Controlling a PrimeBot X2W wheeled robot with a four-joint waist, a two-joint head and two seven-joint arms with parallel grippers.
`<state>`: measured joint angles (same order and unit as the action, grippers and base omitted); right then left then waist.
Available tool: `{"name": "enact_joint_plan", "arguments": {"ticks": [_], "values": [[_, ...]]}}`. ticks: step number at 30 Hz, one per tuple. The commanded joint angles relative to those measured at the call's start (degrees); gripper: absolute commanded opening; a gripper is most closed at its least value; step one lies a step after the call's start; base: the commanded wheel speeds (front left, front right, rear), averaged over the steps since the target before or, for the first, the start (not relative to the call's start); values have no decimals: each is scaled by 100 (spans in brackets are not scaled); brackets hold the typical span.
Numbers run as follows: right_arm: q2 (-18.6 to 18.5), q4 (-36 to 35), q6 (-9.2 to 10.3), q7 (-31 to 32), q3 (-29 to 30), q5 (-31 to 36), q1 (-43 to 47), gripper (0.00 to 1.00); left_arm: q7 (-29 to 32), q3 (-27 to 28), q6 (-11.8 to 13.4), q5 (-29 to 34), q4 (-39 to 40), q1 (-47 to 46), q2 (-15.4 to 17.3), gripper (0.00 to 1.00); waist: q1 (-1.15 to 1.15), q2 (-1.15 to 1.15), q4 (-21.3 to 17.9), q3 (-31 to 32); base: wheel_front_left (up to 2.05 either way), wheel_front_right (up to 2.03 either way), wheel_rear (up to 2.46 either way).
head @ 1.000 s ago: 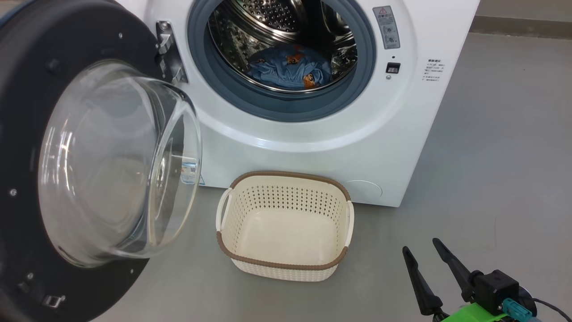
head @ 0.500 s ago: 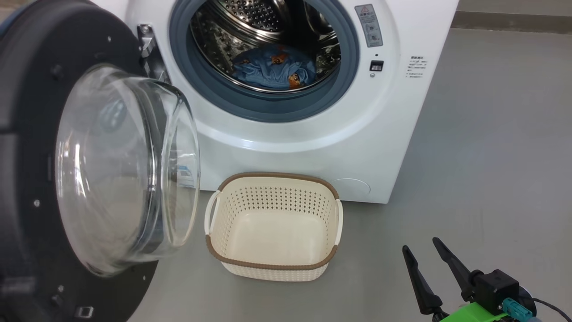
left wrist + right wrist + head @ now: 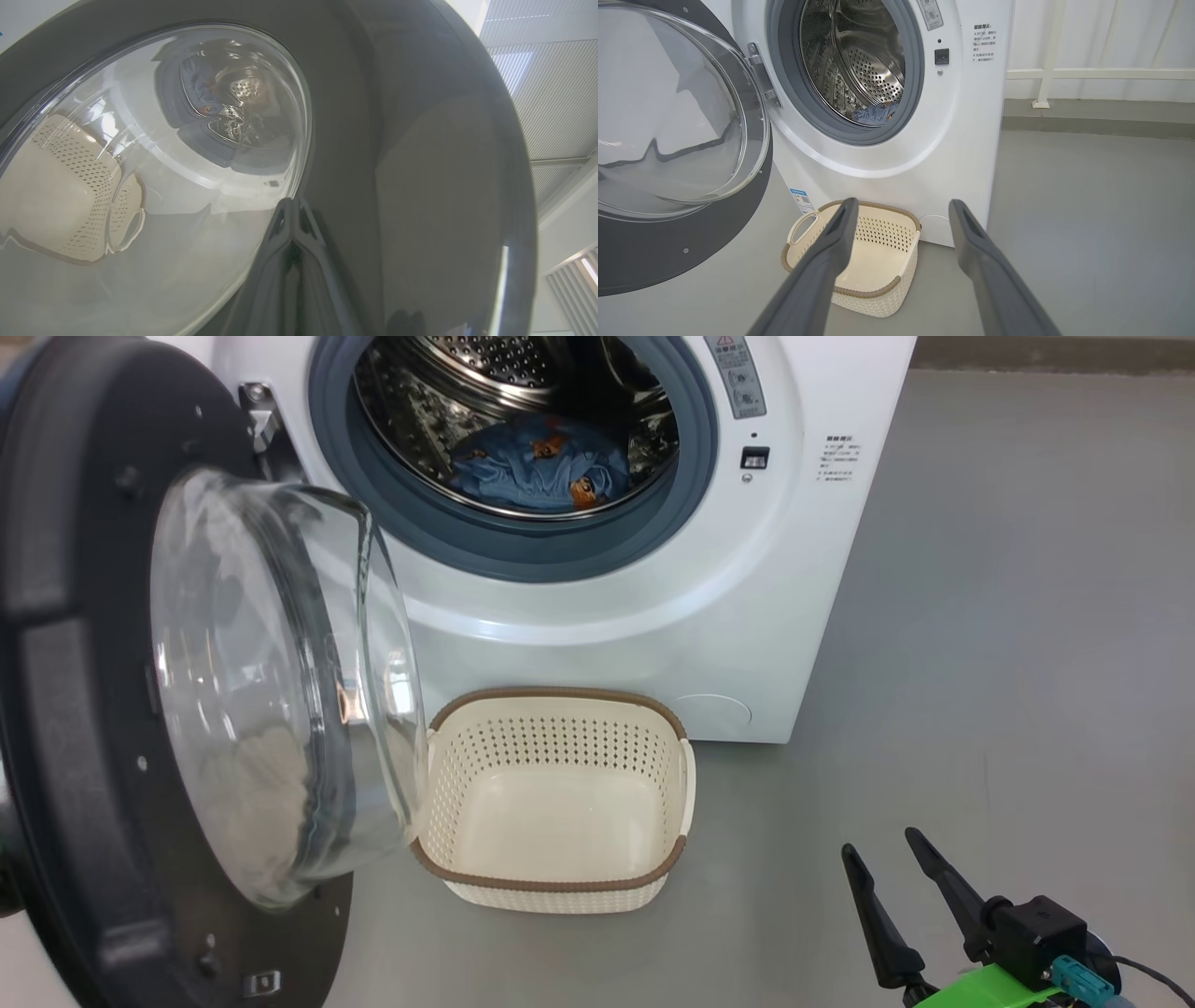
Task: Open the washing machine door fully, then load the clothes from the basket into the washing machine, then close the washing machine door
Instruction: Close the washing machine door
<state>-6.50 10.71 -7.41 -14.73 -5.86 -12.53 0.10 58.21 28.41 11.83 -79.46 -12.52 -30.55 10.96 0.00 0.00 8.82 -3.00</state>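
In the head view, the large round washing machine door, with its glossy black frame and bulging clear glass bowl, is seen standing partway open at the left of the big white front-loading washing machine. It is hung on a metal hinge at the left of the opening. Being round, it has no long axis, and the bowl is pointed to the right, toward the opening. The light blue printed clothes are seen low in the steel drum, just behind the grey rubber gasket. The small cream-white perforated plastic basket is left empty on the grey floor, mouth up, its long side laid along the machine's front. The right gripper is held idle at the lower right, fingers apart and nothing between them.

In the left wrist view, the left gripper is shown with its fingers pressed together, tips at the door's black outer face beside the glass. Contact looks likely but cannot be confirmed. A slip along that glossy face is judged the main risk, since the door could then be left unlatched.

In the right wrist view, the right gripper's fingers are seen spread wide, aimed at the machine, with the basket below them. A fold of cloth might be pinched at the gasket if it lies too far forward.
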Motion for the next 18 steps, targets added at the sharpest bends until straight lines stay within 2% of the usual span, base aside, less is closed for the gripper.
{"name": "enact_joint_plan", "arguments": {"ticks": [1, 18], "values": [[2, -161, -8, -27, -100, 56, -141, 100, 53, 12, -31, -19, 266, -206, 105, 0, 0, 0, -18, -35, 0, 0, 0], [47, -137, -8, -27, -59, 69, -258, 100, -238, -301, -172, 64, 435, -528, -356, 0, 0, 0, -97, -108, 0, 0, 0]]}}
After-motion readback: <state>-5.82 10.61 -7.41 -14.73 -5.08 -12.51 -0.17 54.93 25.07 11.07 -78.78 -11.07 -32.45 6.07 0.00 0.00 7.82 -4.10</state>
